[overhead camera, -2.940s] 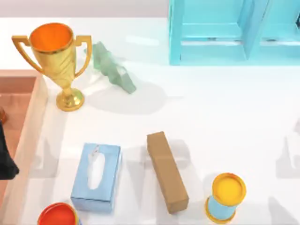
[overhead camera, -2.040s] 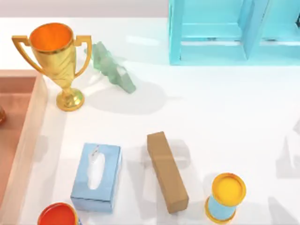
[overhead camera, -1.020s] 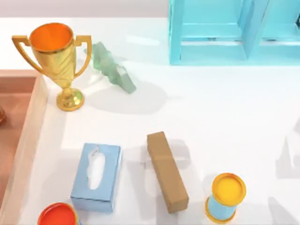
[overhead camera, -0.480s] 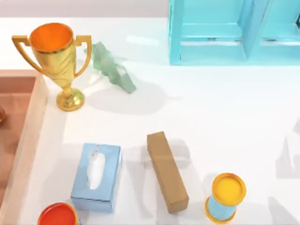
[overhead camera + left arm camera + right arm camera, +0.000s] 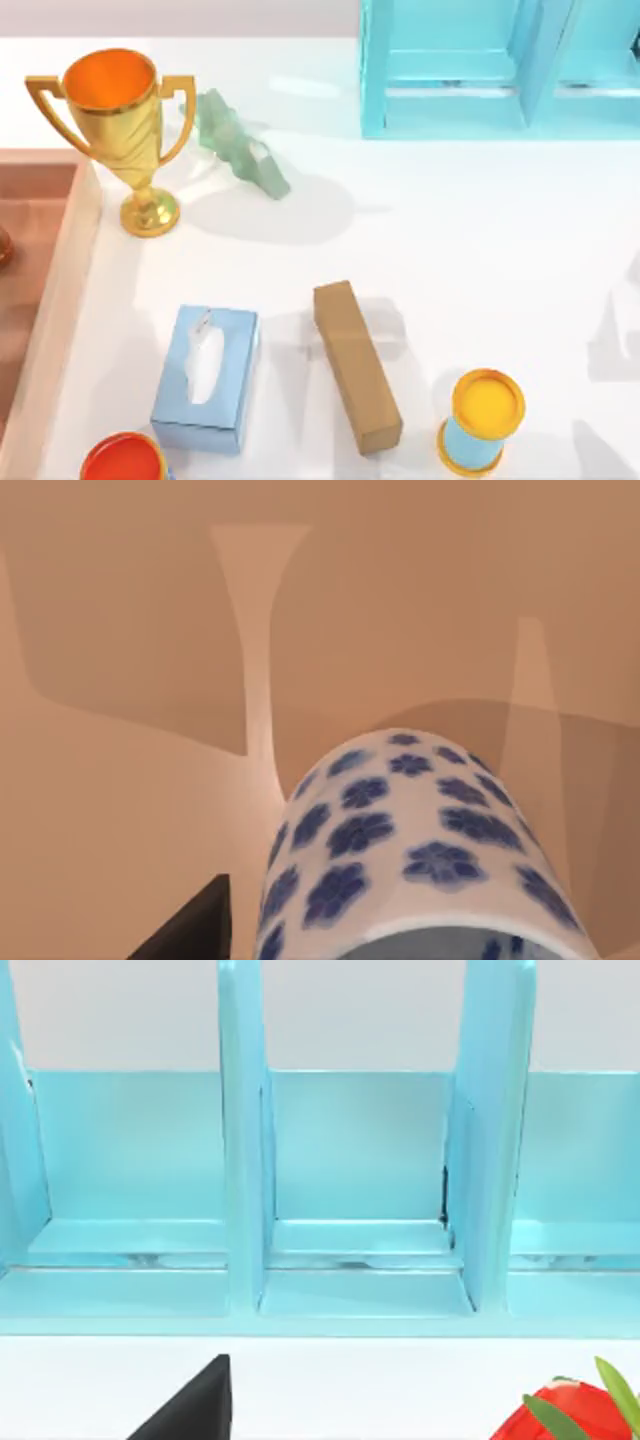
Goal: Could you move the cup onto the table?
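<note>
Gone from the top view since the earliest frame: left arm, formerly over the tray (image 5: 62,290) at the left edge. Item, cup (image 5: 420,850): close under your left gripper (image 5: 195,930) with tray floor behind it, so not yet on the bench (image 5: 480,250); you cannot tell whether the jaws are open or clamped on it. Right gripper (image 5: 195,1405): parked facing the blue shelf (image 5: 360,1180), jaws likewise impossible to read, probably kept clear of the left arm's path.
</note>
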You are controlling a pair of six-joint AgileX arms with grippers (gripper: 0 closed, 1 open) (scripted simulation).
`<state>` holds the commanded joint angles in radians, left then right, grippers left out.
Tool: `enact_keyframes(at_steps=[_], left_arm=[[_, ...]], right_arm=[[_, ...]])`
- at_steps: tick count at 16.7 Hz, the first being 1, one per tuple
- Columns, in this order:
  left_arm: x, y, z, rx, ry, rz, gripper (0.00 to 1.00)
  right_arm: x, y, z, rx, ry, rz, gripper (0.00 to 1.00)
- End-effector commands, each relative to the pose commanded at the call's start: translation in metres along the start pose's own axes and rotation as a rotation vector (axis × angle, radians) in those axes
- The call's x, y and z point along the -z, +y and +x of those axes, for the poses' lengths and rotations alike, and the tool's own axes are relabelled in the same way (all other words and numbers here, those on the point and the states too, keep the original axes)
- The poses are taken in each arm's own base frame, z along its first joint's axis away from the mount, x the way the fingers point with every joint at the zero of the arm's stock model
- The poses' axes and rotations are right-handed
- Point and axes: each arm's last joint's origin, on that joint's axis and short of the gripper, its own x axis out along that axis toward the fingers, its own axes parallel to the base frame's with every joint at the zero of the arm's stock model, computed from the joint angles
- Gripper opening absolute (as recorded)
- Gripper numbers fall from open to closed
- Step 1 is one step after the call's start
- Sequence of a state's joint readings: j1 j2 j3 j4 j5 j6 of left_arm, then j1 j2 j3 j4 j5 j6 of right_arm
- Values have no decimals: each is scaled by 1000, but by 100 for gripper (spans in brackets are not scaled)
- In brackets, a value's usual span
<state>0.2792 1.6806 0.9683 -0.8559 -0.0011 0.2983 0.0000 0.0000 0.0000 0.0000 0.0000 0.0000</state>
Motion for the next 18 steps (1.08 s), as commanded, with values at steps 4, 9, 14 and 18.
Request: enact_keyframes(at_steps=[4,9,14,18], left_arm=[[0,0,0,0,0,0,70],[0,0,0,0,0,0,32],[0,0,0,0,0,0,0],[0,0,0,0,0,0,0]], right_arm=[[0,0,0,0,0,0,100],[0,0,0,0,0,0,100],[0,0,0,0,0,0,100],[0,0,0,0,0,0,100]])
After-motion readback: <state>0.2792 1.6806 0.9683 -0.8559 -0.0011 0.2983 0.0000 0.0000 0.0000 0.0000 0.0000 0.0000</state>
